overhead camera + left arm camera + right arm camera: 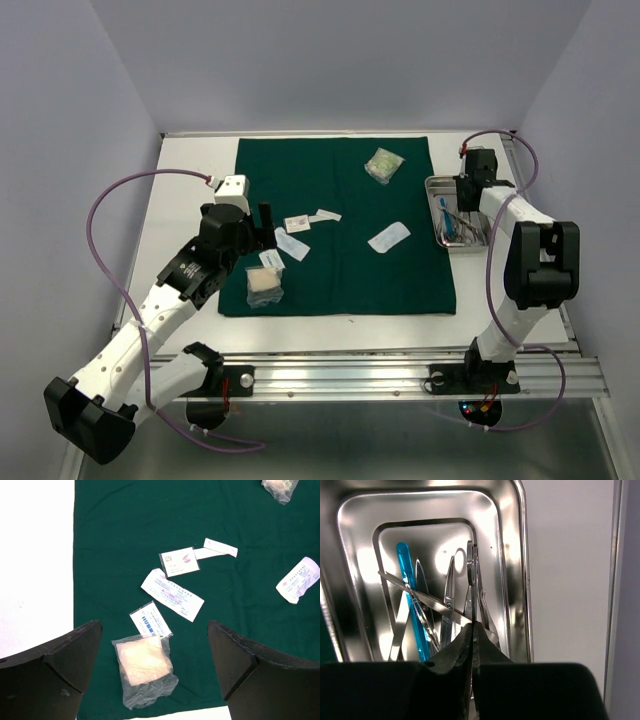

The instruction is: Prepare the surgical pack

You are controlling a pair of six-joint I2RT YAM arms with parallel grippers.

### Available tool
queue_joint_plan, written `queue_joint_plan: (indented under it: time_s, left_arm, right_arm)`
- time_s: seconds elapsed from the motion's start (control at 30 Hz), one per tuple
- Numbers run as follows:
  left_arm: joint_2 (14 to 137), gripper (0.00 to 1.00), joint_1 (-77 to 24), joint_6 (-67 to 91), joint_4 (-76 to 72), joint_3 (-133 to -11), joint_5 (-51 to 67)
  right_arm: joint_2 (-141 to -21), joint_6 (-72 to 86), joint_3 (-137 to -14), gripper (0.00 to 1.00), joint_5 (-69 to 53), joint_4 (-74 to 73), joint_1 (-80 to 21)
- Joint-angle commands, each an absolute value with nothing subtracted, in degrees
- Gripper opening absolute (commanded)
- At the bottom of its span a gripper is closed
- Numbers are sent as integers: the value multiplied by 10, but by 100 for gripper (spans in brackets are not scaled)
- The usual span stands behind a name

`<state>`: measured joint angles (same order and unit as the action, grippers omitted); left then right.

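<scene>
Left arm [122,354]: white links, bulky black joint housings.
Right arm [508,322]: same white-and-black build.
Cables [100,215]: mauve, one looping free beside each arm.
Wrist camera [232,188]: small white box.
Fingers [55,675]: matte black, wedge-shaped, flat inner faces.
Bases [212,372]: black brackets with small red spots.

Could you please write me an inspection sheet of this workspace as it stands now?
Surface: white table, green cloth spread flat on it.
Job's things: steel tray at the cloth's right edge, holding metal tools and a blue-handled tool; gauze bag, second bag and flat packets scattered on the cloth.
Clutter: nothing seen.
Hands: left hand open above the gauze bag; right hand shut on a thin metal tool over the tray.
Cables: purple cables loop beside both arms.
Surroundings: plain grey walls; metal rail at the near edge.
</scene>
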<state>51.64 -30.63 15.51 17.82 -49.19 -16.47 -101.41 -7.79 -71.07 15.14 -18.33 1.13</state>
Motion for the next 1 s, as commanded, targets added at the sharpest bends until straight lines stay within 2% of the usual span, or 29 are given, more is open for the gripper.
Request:
queue_joint_plan:
  time_s: [0.0, 0.07, 0.1, 0.2, 0.27, 0.57, 0.73, 0.77, 0.83, 0.97]
  left_arm:
    - [517, 99, -303, 148, 160, -494, -170]
    - [517, 99, -304, 149, 163, -495, -171]
    - [517, 99, -304, 148, 163, -496, -173]
    - [517, 99, -303, 148, 165, -497, -173]
    - [516, 99, -304, 149, 166, -497, -174]
    - [518, 99, -303, 149, 169, -499, -176]
    - [518, 99, -303, 149, 169, -500, -178]
    - [518, 99, -304, 149, 169, -500, -179]
    - [519, 99, -303, 151, 170, -501, -180]
    - [519, 99, -303, 155, 170, -502, -182]
  right_arm:
    - [-1036, -109, -713, 1, 184, -145, 18]
    - [-1042, -108, -708, 29, 204, -143, 18]
    - [-1043, -107, -706, 35, 208, -143, 18]
    - [-1034, -102, -695, 40, 202, -138, 18]
    - [-1017, -95, -691, 48, 193, -129, 18]
    - [-922, -55, -702, 48, 99, -128, 18]
    - [-888, -19, -725, 47, -23, -156, 5]
    - [-883, -10, -726, 47, -70, -156, -22]
    - [-879, -2, -723, 47, -83, -158, -64]
    - [-900, -1, -712, 47, 39, -154, -200]
